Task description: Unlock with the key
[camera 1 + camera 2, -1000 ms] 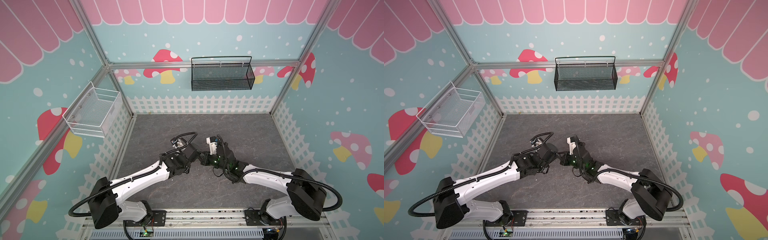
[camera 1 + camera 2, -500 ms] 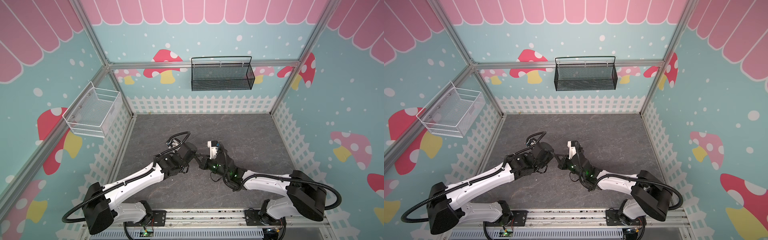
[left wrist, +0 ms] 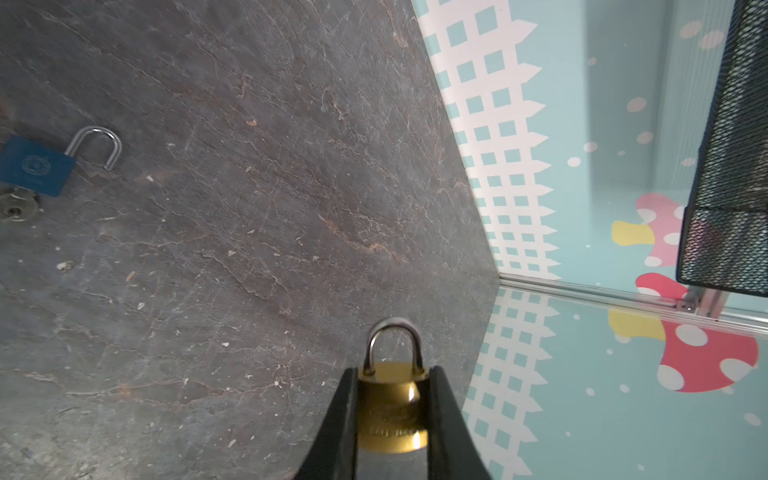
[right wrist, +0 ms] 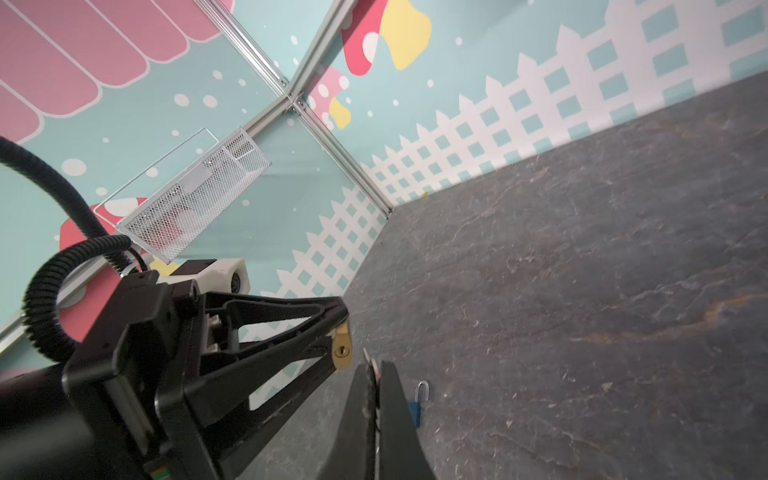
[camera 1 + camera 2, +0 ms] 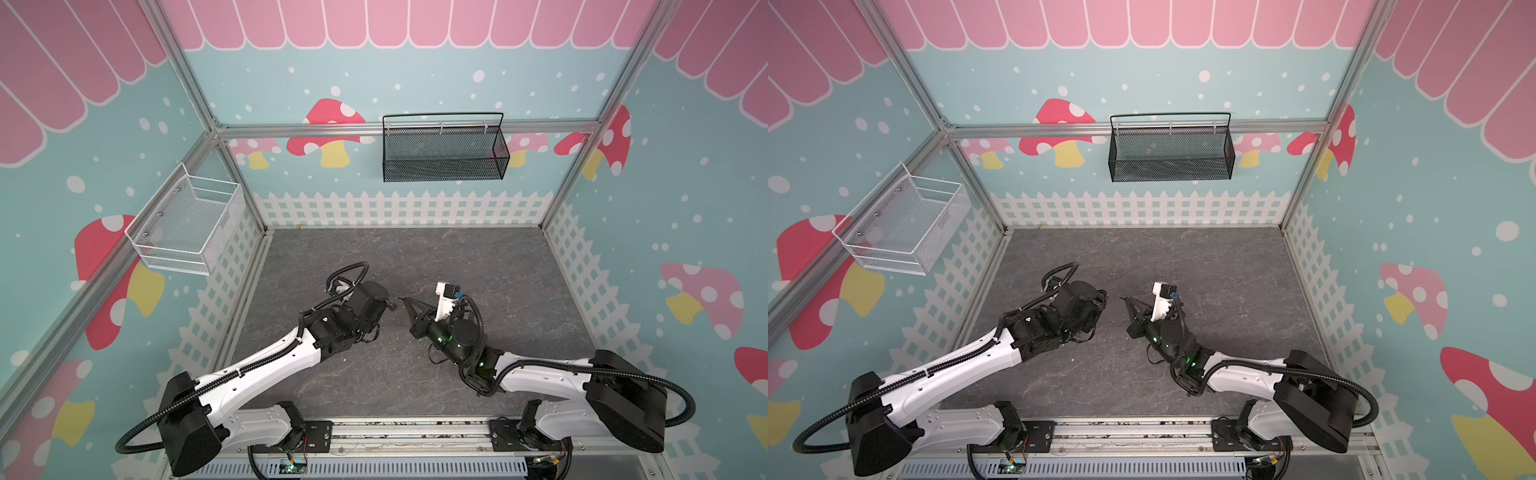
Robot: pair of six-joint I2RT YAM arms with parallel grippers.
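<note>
The right gripper (image 4: 375, 365), clamped fully shut on the key (image 4: 368, 356), faces the left gripper (image 3: 392, 374), which is closed narrowly around the body of a brass padlock (image 3: 392, 411). In both top views the pair sit at lower centre of the frame, the key-bearing gripper to the right of the padlock. The key's thin blade juts past the fingertips, its long axis aimed at the keyhole (image 4: 340, 352). The tip is a few centimetres from the keyhole, slightly off line and not yet in. The right arm is nearer, so the push looks to be its job. A blue padlock (image 3: 35, 166), shackle apparently open, lies on the desk (image 5: 457, 257).
</note>
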